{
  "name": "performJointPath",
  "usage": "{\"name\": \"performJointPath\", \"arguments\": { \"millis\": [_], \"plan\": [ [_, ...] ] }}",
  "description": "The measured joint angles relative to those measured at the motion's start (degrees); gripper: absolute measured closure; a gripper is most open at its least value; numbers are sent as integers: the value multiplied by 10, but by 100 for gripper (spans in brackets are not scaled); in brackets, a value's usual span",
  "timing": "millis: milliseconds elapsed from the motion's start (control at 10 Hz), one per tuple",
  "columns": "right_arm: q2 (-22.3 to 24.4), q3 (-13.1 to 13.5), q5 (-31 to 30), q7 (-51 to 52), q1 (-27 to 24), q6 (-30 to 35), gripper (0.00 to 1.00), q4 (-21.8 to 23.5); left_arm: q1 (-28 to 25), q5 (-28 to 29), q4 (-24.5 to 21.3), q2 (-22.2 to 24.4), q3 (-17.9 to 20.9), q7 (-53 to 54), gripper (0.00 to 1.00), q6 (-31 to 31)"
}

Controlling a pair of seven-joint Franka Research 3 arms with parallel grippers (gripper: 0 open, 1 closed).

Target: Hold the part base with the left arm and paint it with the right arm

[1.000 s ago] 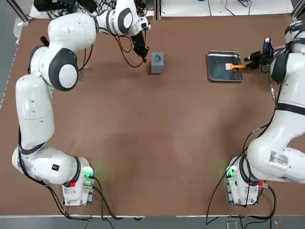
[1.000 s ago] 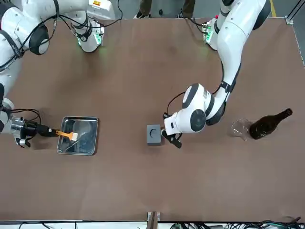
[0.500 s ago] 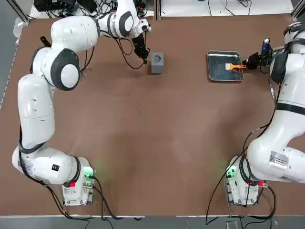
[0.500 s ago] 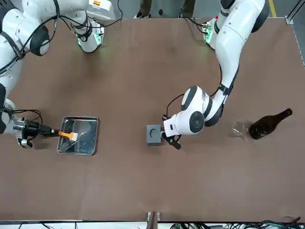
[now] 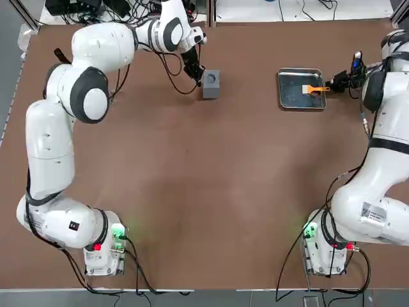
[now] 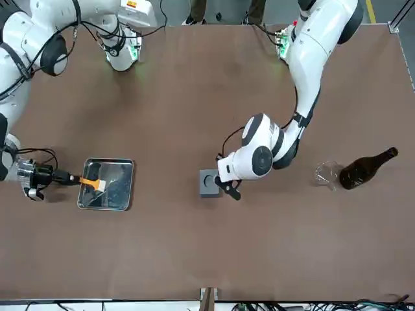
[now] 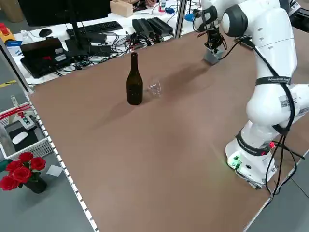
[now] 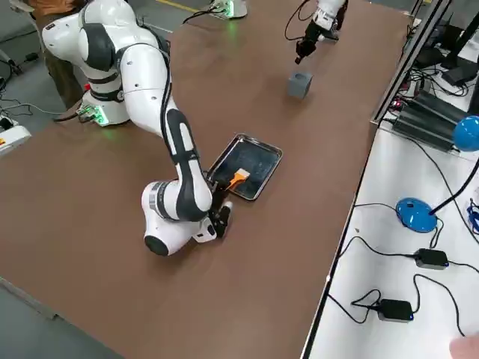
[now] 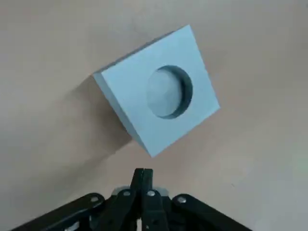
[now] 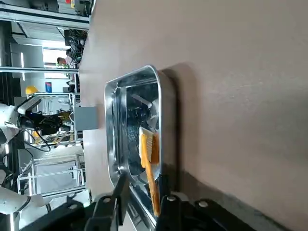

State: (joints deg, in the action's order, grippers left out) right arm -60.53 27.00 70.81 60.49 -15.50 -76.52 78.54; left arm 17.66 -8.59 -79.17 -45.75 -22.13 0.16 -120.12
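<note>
Brown table point(image 5: 211, 192), left wrist shows part base point(image 9: 159, 91) recess

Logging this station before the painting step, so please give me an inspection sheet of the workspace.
Surface: brown table, no spills seen.
Job's things: part base upright on the table; orange brush lying over the metal tray.
Clutter: dark bottle and clear glass, standing apart from the job.
Grippers: left claw shut, beside the part base, not holding it; right claw open around the brush handle at the tray's edge.
Cables: black cables at both arm bases.
Surroundings: keyboard, red flowers, blue lamp off the table.
</note>
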Motion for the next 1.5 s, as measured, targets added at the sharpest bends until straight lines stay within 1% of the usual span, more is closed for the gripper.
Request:
{"name": "performJointPath", "arguments": {
  "millis": [100, 200, 300, 500, 900, 1100, 1200, 1300, 1500],
  "plan": [
    [0, 0, 0, 0, 0, 1, 72, 0, 3, 0, 0, -3, 0, 0, 97, 0],
    [0, 0, 0, 0, 0, 1, 80, 0, 4, 0, 0, -6, 0, 0, 97, -1],
    [0, 0, 0, 0, 0, 2, 84, 0, 3, 0, 0, -8, 0, 2, 97, -2],
    [0, 0, 0, 0, 0, 5, 96, 0, 3, 0, 5, -8, 1, 9, 97, -3],
    [1, 0, 0, -11, 2, 12, 96, -3, 3, 11, 19, -8, 2, 10, 97, -29],
    [10, 7, -3, -71, 9, 41, 96, -16, 3, 19, 19, -8, 2, 11, 98, -42],
    [27, 16, -18, -108, 18, 43, 96, -23, 3, 23, 19, -8, 2, 14, 98, -46],
    [54, 21, -53, -144, 30, 32, 96, -27, 4, 31, 19, -10, 3, 16, 98, -50],
    [118, 21, -145, -217, 61, -22, 96, -29, 13, 37, 19, -15, 11, 18, 98, -69]
  ]
}}
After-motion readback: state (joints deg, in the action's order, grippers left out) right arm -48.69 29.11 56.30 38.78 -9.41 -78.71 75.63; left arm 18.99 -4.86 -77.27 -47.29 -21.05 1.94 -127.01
